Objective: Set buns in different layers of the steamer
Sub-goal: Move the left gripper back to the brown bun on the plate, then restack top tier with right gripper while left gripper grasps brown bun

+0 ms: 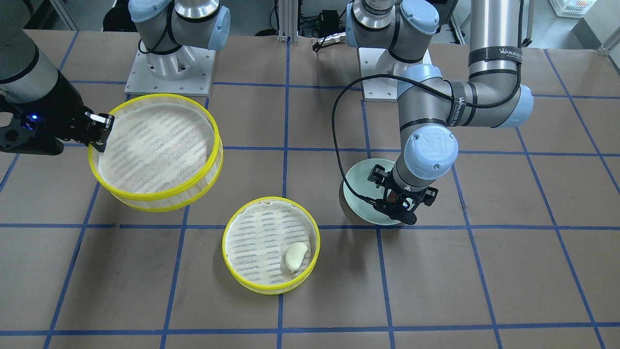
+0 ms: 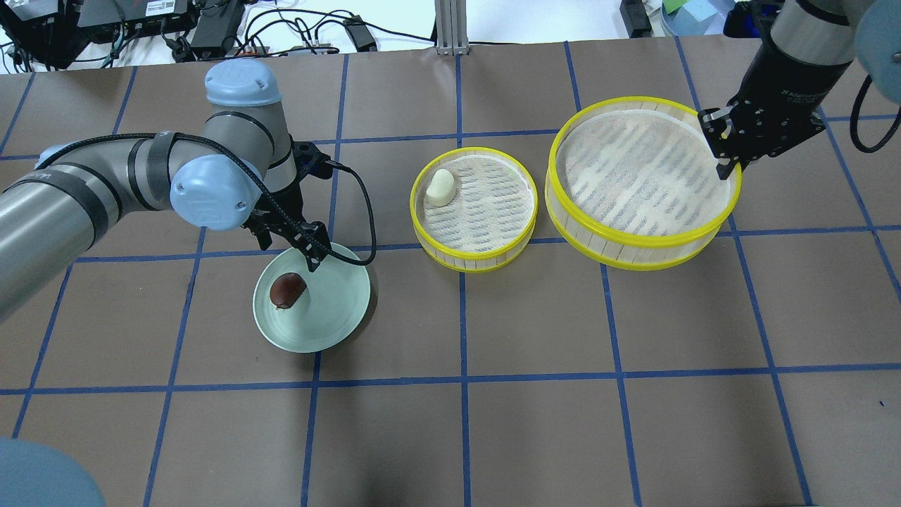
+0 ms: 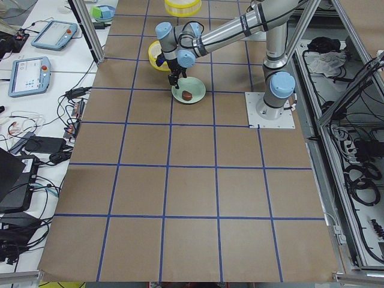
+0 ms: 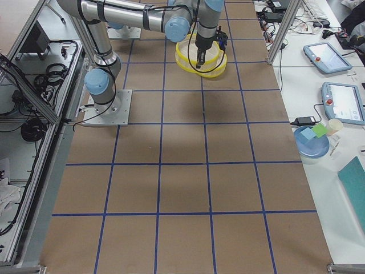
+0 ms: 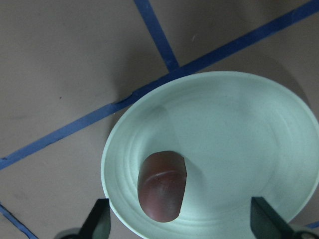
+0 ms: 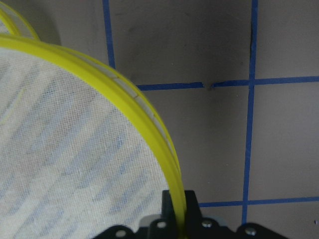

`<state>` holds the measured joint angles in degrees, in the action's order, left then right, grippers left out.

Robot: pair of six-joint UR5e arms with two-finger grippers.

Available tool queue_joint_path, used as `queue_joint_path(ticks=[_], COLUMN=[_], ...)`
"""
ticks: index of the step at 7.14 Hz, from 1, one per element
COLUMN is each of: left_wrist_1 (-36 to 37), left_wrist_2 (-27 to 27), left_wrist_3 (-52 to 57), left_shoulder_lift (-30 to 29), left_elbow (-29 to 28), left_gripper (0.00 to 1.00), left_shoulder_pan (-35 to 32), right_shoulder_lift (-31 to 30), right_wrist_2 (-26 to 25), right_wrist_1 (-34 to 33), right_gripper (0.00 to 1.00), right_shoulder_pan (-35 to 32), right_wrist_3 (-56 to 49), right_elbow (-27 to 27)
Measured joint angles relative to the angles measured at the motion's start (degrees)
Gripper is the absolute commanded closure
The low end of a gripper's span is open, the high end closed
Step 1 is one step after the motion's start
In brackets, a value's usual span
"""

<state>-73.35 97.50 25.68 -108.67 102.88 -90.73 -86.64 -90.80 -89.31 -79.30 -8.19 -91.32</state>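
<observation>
A dark reddish-brown bun (image 2: 288, 290) lies on a pale green plate (image 2: 338, 310). My left gripper (image 2: 310, 262) hovers over the plate, open and empty; in the left wrist view its fingers (image 5: 102, 219) stand wide on either side of the bun (image 5: 162, 185). A cream-white bun (image 2: 440, 188) lies in a yellow-rimmed steamer tray (image 2: 471, 262) at the table's middle. My right gripper (image 2: 721, 151) is shut on the rim of the second steamer tray (image 2: 633, 243), which is empty and looks lifted off the table. The right wrist view shows that rim (image 6: 144, 109) pinched between the fingers.
Brown table cover with a blue tape grid (image 2: 461, 380). Both arm bases (image 1: 169, 68) stand at the robot's edge of the table. Cables and tablets lie beyond the table's far edge, across from the arm bases.
</observation>
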Motion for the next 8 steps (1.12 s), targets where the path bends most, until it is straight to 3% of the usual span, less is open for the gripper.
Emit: queue_joint_path(ticks=[3, 6, 8], left_wrist_1=[0.37, 0.47, 0.49], left_wrist_2=[0.07, 0.90, 2.20], left_wrist_3=[2.50, 2.56, 2.34], left_shoulder_lift=[-2.17, -3.33, -4.14], left_elbow=[0.43, 1.82, 2.06], left_gripper=[0.02, 0.06, 0.26], left_shoulder_pan=[0.18, 0.20, 0.21], right_shoulder_lift=[1.24, 10.00, 14.93], right_wrist_2=[1.55, 3.47, 3.37], right_wrist_1=[-0.65, -10.69, -16.76], right_gripper=[1.00, 1.00, 1.00], right_shoulder_pan=[-1.85, -11.65, -15.64], right_wrist_3=[5.75, 23.15, 29.49], right_elbow=[-0.01, 0.08, 0.16])
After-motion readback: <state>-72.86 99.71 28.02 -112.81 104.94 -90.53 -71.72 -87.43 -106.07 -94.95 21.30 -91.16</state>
